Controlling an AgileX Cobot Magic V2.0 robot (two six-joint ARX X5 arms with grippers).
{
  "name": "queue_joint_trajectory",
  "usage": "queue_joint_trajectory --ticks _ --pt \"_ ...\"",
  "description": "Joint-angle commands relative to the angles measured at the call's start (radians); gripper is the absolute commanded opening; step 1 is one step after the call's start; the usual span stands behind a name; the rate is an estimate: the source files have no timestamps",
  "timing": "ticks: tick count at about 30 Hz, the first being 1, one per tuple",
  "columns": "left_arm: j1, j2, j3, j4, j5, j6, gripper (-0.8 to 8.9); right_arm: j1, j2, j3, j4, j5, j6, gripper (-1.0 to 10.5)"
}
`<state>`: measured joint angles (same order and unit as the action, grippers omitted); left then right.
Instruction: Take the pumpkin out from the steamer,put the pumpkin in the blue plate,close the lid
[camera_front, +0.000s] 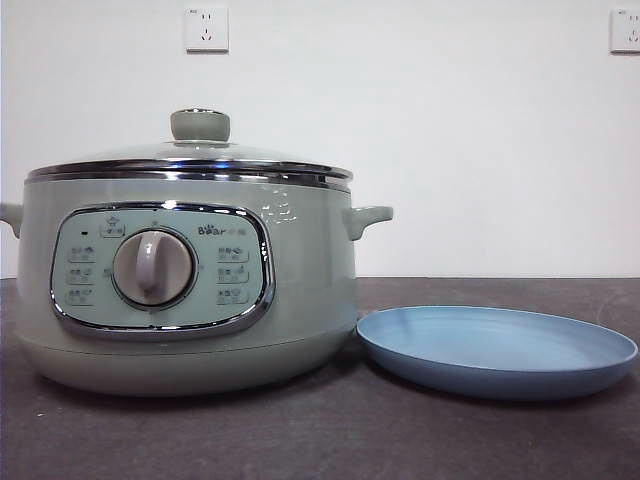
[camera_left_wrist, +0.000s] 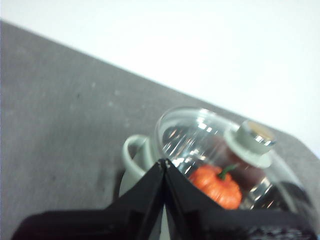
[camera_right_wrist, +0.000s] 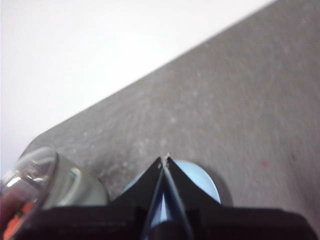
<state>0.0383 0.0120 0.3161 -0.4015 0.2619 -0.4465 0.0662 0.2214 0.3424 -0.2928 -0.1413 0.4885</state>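
Tabletop: dark grey matte tabletop (camera_front: 330, 440) carrying everything, nearest the front camera.
Plate: wide shallow light-blue plate (camera_front: 497, 350) with a darker blue underside, lying flat just beside the pot's right flank, nothing on it.
Steamer: large round pale sage-green electric steamer (camera_front: 185, 275) with a chrome-framed panel and round dial (camera_front: 152, 267), left of the plate.
Lid: domed glass lid (camera_front: 190, 155) with chrome rim and sage-green knob, seated on the steamer.
Pumpkin: small orange-red ribbed pumpkin (camera_left_wrist: 218, 184) with a green stem, inside the steamer, seen through the glass.
Left pincer: left pincer (camera_left_wrist: 164, 165) closed, empty, short of the steamer.
Right pincer: right pincer (camera_right_wrist: 165, 160) closed, empty, short of the plate.
Wall: white wall with two sockets (camera_front: 206, 29) behind.
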Motion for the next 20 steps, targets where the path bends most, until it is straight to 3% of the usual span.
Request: queue_joint_trajectory --ticks 1,6,12,15,20 --pt "0.002 -0.001 0.034 -0.001 -0.004 0.005 -0.08 0.001 0.060 0.082 0.003 -0.014 -0.071 0.0" --pt "0.002 0.069 0.116 -0.009 0.001 0.009 -0.08 0.002 0.173 0.232 -0.017 -0.019 -0.142 0.0" --pt "0.002 0.246 0.258 -0.022 0.008 0.140 -0.08 0.002 0.302 0.428 -0.114 -0.028 -0.293 0.0" --pt "0.002 0.348 0.343 -0.039 0.016 0.203 -0.08 0.001 0.360 0.513 -0.166 -0.071 -0.350 0.0" --pt "0.002 0.517 0.490 -0.080 0.123 0.282 -0.08 0.002 0.449 0.621 -0.238 -0.170 -0.416 0.0"
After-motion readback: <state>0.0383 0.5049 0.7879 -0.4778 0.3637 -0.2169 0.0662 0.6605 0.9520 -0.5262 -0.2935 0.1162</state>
